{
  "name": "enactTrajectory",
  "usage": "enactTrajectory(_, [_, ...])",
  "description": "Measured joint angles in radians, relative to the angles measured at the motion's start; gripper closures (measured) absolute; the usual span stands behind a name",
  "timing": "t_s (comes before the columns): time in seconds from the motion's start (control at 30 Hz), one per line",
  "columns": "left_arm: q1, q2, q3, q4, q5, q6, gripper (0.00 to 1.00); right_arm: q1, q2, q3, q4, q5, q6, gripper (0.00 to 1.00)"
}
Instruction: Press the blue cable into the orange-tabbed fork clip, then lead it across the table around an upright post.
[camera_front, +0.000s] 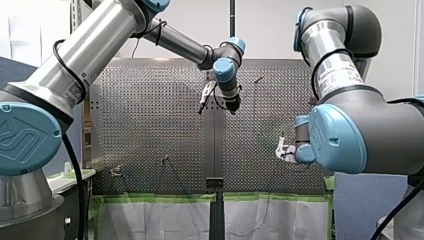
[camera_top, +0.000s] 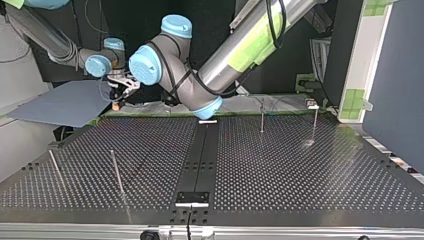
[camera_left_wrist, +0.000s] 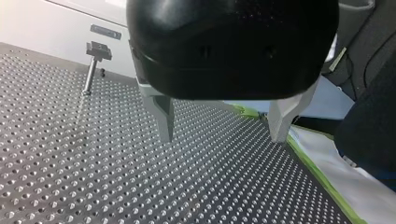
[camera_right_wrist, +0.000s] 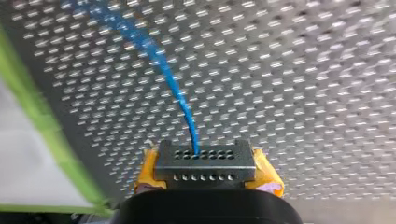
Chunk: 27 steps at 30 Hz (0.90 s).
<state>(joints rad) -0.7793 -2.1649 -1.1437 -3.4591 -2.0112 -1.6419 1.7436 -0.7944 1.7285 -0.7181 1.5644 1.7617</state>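
Observation:
In the right wrist view my right gripper (camera_right_wrist: 204, 156), with yellow pads, is shut on the blue cable (camera_right_wrist: 173, 84). The cable runs out from between the fingers and curves away over the perforated table (camera_right_wrist: 303, 93). In the top view this gripper (camera_top: 120, 97) hangs near the table's far left edge. My left gripper (camera_left_wrist: 224, 123) stands open a little above the plate, nothing between its metal fingers (camera_left_wrist: 164, 116). In the front view it (camera_front: 204, 97) points down near the table's middle. No orange-tabbed clip shows clearly in any view.
A short post with a grey block head (camera_left_wrist: 93, 65) stands ahead of my left gripper. Thin upright posts (camera_top: 261, 115) (camera_top: 315, 122) (camera_top: 117, 172) rise from the table (camera_top: 280, 165). Green tape (camera_left_wrist: 317, 168) marks the plate's edge. A grey sheet (camera_top: 60, 105) lies beyond the far left corner.

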Motion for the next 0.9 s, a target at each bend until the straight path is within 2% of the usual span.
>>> enactTrajectory(0.23, [0.004, 0.0, 0.0, 0.002, 0.022, -0.006, 0.0, 0.001, -0.071, -0.006, 0.0, -0.003, -0.001, 1.0])
enactTrajectory(0.33, [0.006, 0.0, 0.0, 0.009, 0.04, -0.018, 0.0, 0.003, -0.096, -0.016, 0.003, -0.013, 0.0, 1.0])
enactTrajectory(0.6, [0.012, 0.0, 0.0, 0.039, 0.094, -0.063, 0.0, 0.011, -0.178, -0.061, 0.055, -0.031, 0.002, 1.0])
enactTrajectory(0.9, [0.017, 0.0, 0.0, 0.049, 0.102, -0.076, 0.0, 0.018, -0.272, -0.085, 0.114, -0.044, 0.002, 1.0])
